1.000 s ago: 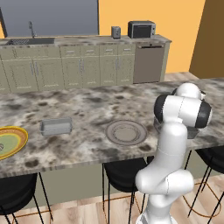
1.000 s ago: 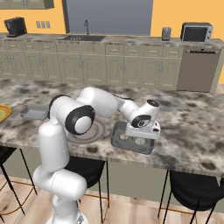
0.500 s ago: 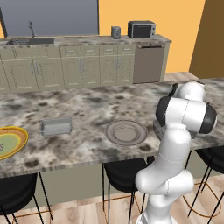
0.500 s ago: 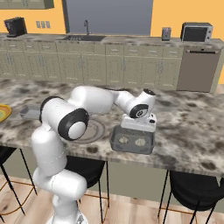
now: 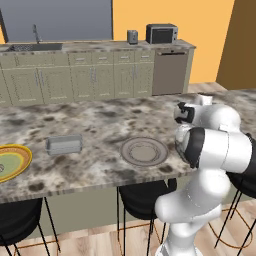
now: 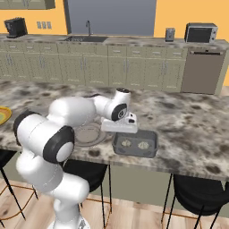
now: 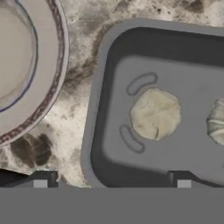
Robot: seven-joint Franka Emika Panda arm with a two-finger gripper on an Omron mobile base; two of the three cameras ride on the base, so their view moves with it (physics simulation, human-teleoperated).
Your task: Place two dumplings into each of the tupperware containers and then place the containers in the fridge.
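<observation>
On table (image 6: 188, 120) near front edge, I see tupperware container (image 6: 134, 143) holding two dumplings (image 6: 126, 143) side by side. My fingers (image 7: 112, 181) spread wide, holding nothing, hover over container's near wall. Round grey plate (image 6: 88, 134) just beside container, at its 9 o'clock. Second tupperware container (image 5: 64, 144) well apart, toward yellow plate (image 5: 12, 162).

arm (image 6: 80, 112) swung back toward base, container (image 6: 134, 143) with dumplings (image 6: 126, 143) uncovered
</observation>
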